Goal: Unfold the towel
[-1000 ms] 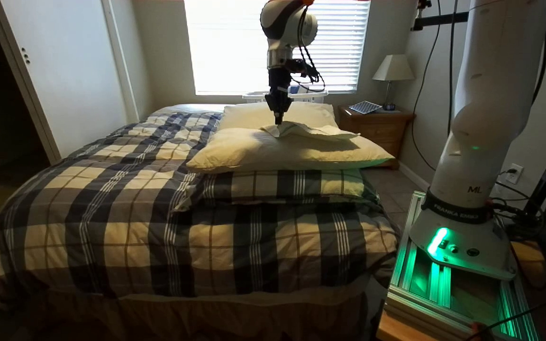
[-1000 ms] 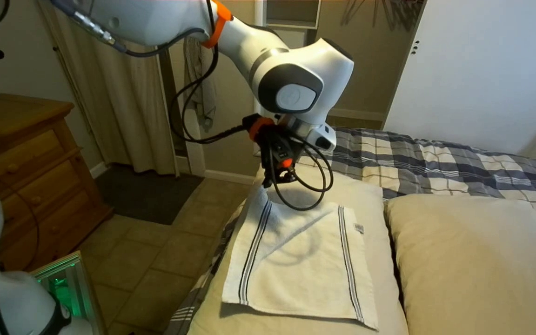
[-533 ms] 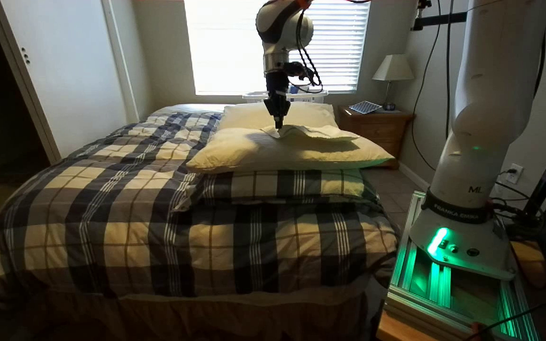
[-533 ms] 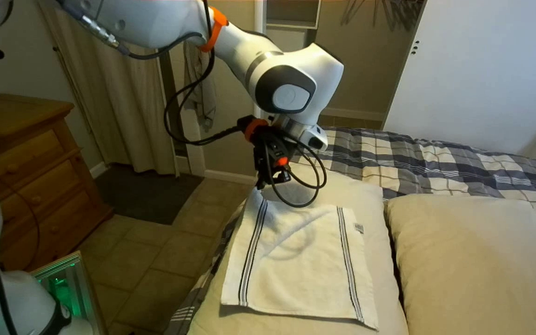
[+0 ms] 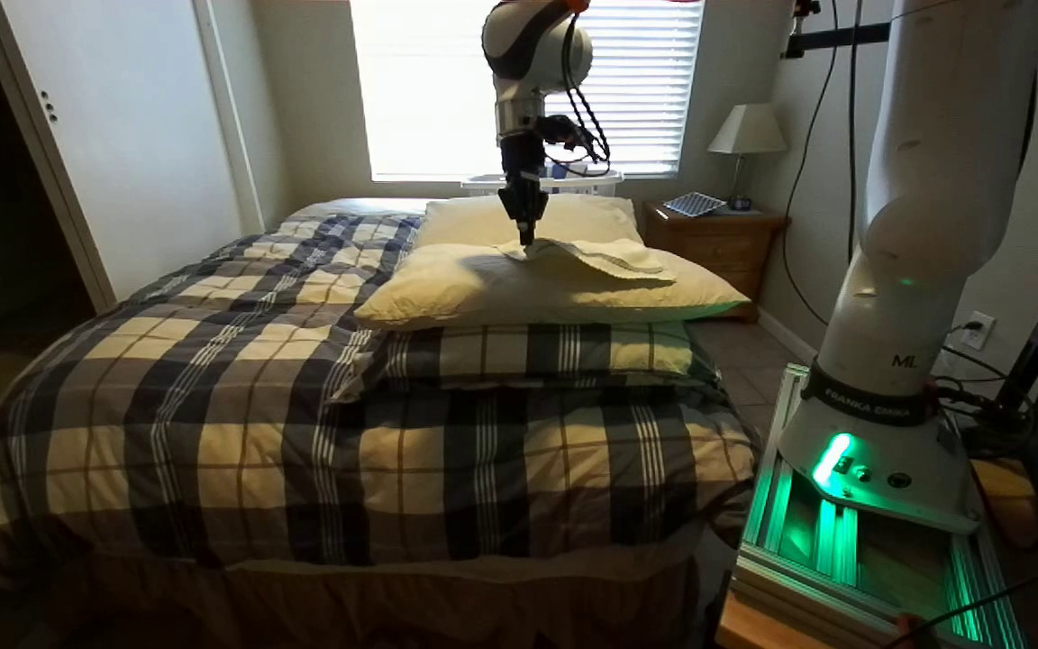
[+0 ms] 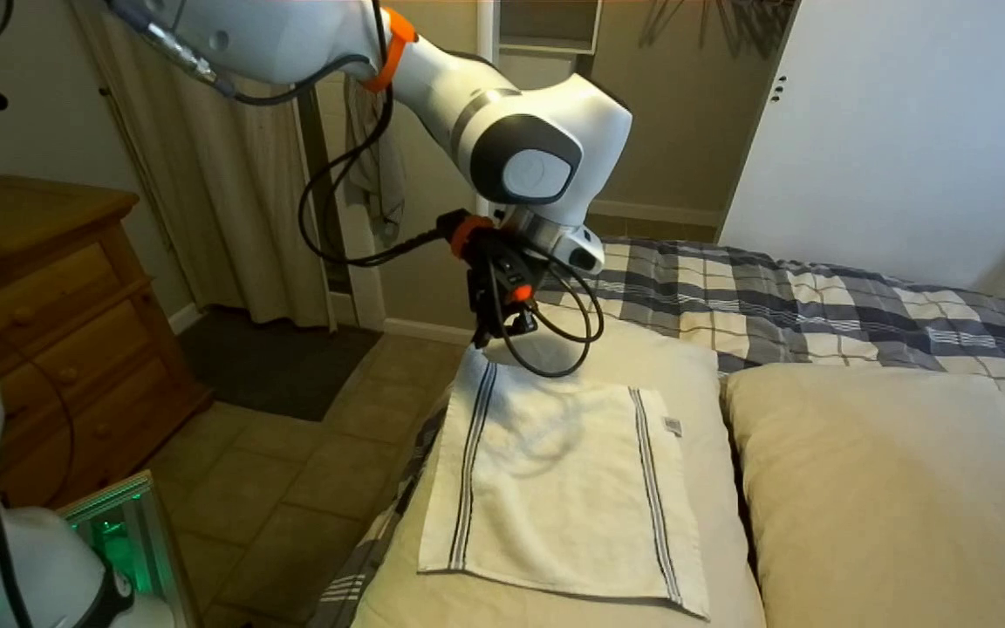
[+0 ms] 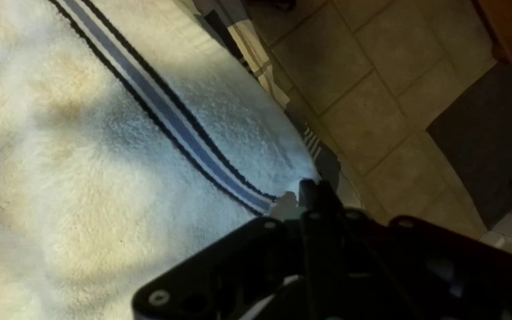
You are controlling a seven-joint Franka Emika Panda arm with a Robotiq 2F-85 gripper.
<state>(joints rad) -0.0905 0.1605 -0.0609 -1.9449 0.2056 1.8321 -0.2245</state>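
Note:
The towel is a cream-white cloth with dark stripes along two sides. It lies spread over a pillow, and also shows in an exterior view and the wrist view. My gripper is at the towel's far corner, seen also in an exterior view. In the wrist view the gripper has its fingers together on that corner, just beyond a blue-grey stripe. The corner is slightly raised. The pinched cloth between the fingers is mostly hidden.
The pillow under the towel lies at the bed's edge, with tiled floor beyond. A second pillow lies beside it. A plaid blanket covers the bed. Cables loop at the wrist. A nightstand with a lamp stands behind.
My gripper has moved slightly left, in an exterior view, pulling the towel's corner along. The diagonal crease across the towel has smoothed out, and a towel edge has settled lower on the pillow.

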